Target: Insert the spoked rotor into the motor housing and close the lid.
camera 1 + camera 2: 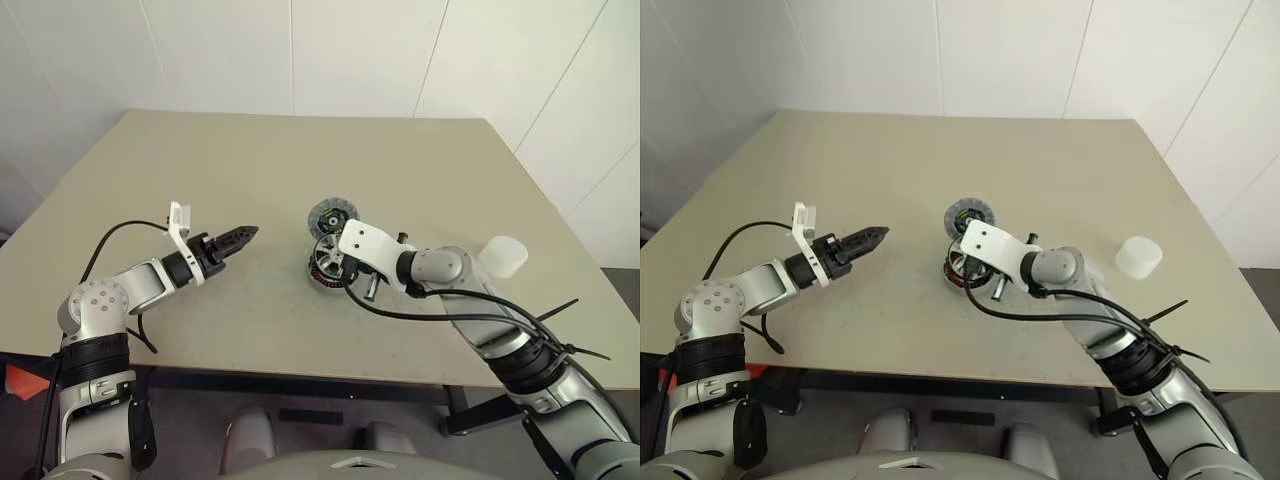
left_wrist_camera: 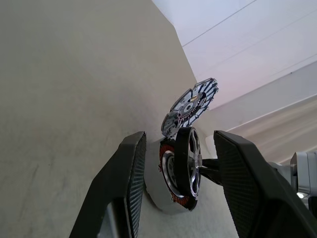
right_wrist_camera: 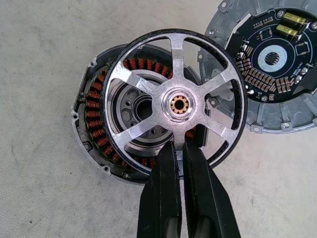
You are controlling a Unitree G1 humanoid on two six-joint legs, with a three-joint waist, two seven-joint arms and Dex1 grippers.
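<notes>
The spoked rotor [image 3: 177, 104], a dark ring with silver spokes, hangs just above the motor housing [image 3: 94, 116] and sits a little off its centre. My right gripper [image 3: 179, 146] is shut on the rotor's lower spoke and rim. The housing [image 1: 322, 270] with copper windings rests on the table. Beside it, on the far side, lies the lid [image 1: 332, 214] with its circuit face up. My left gripper [image 1: 245, 234] hovers to the left of the parts, pointing at them, open with nothing between its fingers [image 2: 131, 173]. Its wrist view sees the rotor [image 2: 188, 161] edge-on.
A translucent white plastic cup [image 1: 503, 256] stands on the table [image 1: 200, 160] to the right of my right arm. A black cable runs along that forearm. The table's front edge lies close below both arms.
</notes>
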